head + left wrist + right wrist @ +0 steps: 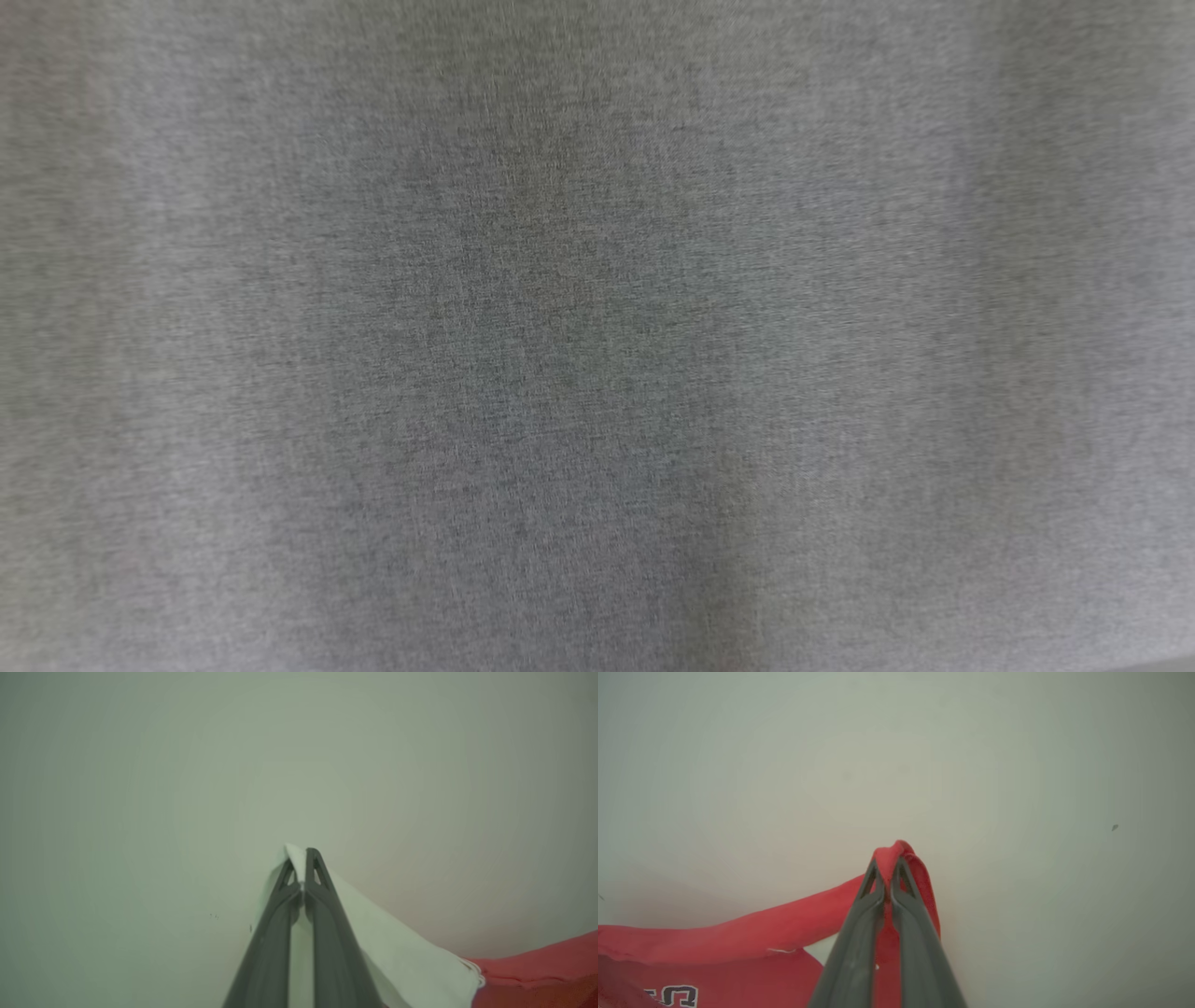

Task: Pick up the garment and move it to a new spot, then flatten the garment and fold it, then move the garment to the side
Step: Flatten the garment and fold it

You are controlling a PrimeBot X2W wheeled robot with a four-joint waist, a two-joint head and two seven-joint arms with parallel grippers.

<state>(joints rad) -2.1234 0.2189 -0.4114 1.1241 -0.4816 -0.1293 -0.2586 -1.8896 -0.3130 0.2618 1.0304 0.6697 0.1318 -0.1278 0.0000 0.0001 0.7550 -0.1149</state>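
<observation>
The garment is red with a white part and dark-edged lettering. In the left wrist view my left gripper (302,859) is shut on a white edge of the garment (402,956), which trails down to the right into red cloth (537,970). In the right wrist view my right gripper (887,863) is shut on a bunched red fold of the garment (761,933). From there the cloth runs away to the lower left, where the lettering (672,995) shows.
A plain pale surface (187,788) lies behind both grippers, with a small dark speck (1114,827) at the right of the right wrist view. Blurred grey woven cloth (597,336) fills the head camera's view; I cannot tell what it belongs to.
</observation>
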